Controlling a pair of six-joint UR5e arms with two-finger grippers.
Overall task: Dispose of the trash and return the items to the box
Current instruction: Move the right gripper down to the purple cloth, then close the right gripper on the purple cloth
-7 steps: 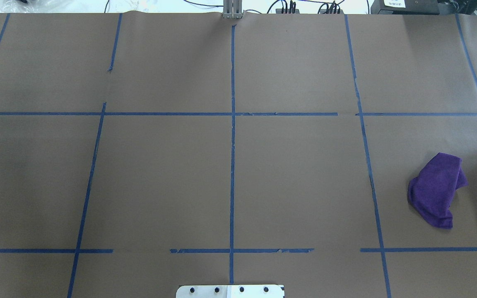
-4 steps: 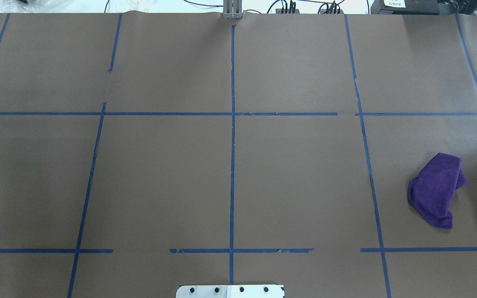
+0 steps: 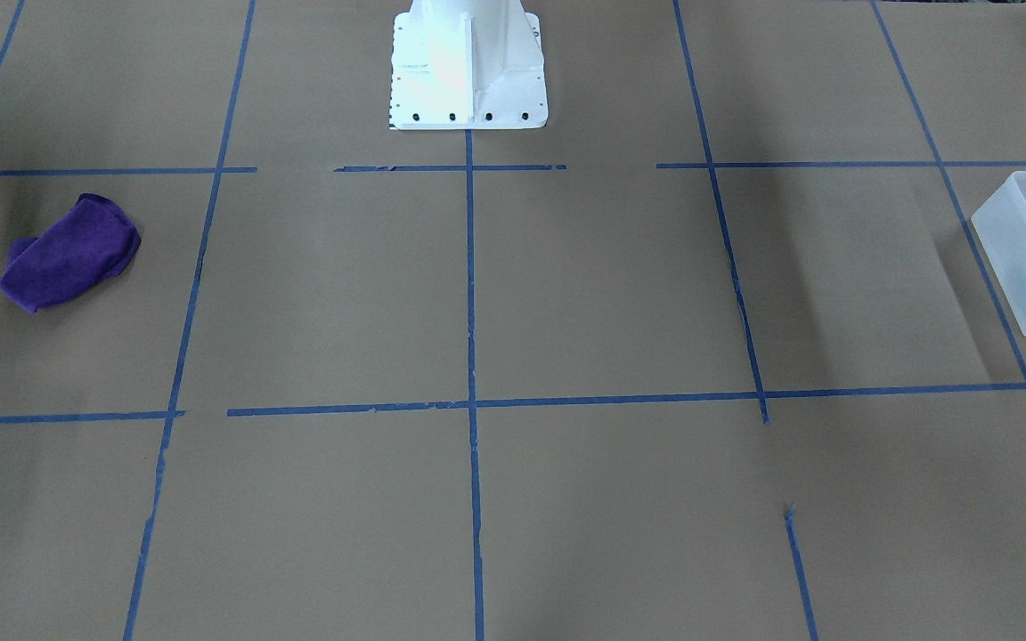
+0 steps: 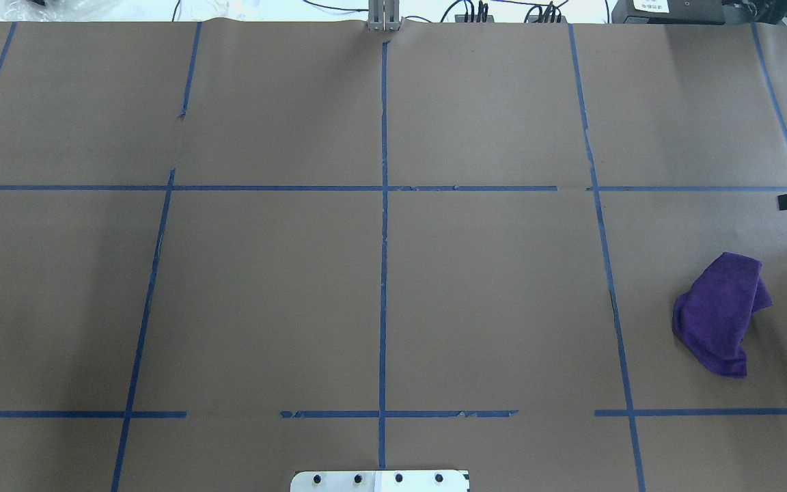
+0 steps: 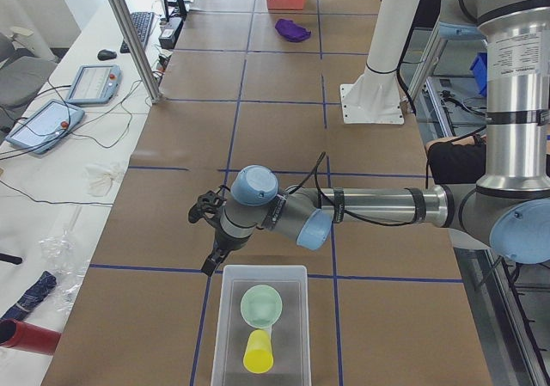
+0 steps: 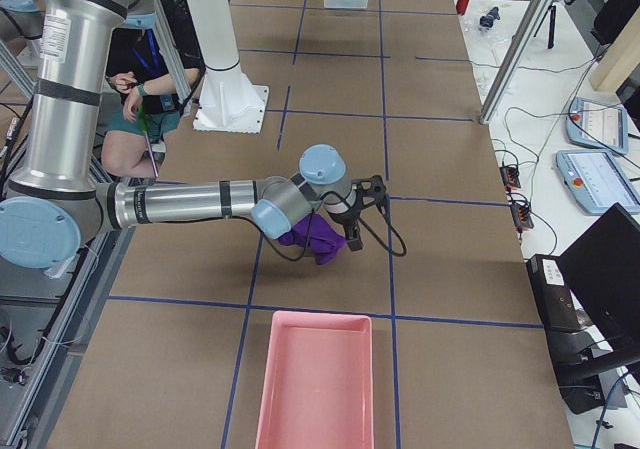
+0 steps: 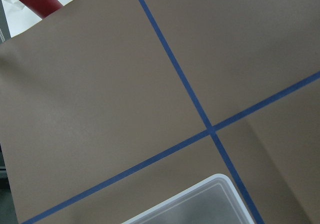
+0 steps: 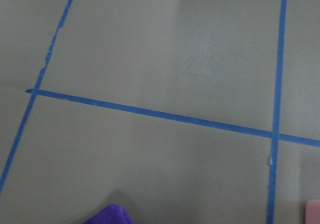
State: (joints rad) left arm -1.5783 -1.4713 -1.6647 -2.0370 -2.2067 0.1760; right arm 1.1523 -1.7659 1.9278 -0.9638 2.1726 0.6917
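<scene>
**Desk:** Where do the items sit on your screens?

**Operator:** I have both inside the box (image 5: 290,317), at the end of the table on the robot's left. On the left-end camera I see the mint-green bowl (image 5: 261,304) toward the far end of the box. The yellow cup (image 5: 258,352) is just beside it, nearer the camera. My front-facing view cuts the box off at its right edge and shows only a slice of the bowl inside it.

**Desk:** And the left gripper?

**Operator:** My left gripper (image 5: 210,260) hangs over the brown paper of the table (image 5: 275,128), just past the box's far corner. Its wrist camera catches that rounded corner at the bottom of the picture, close to a crossing of blue tape (image 7: 210,129). Only the side camera shows the fingers, so I cannot tell how far apart they stand, but they carry nothing.

**Desk:** The right one?

**Operator:** It's the same there. I see the right gripper (image 6: 353,237) on the right-end camera, pointing down close to the crumpled purple cloth (image 6: 318,249). The cloth lies on the table in the square beyond the pink bin (image 6: 315,379). The right wrist camera has just the cloth's edge at the bottom of its picture. The gripper does not touch the cloth and the fingers grip nothing, but I cannot tell how wide they are.
</scene>
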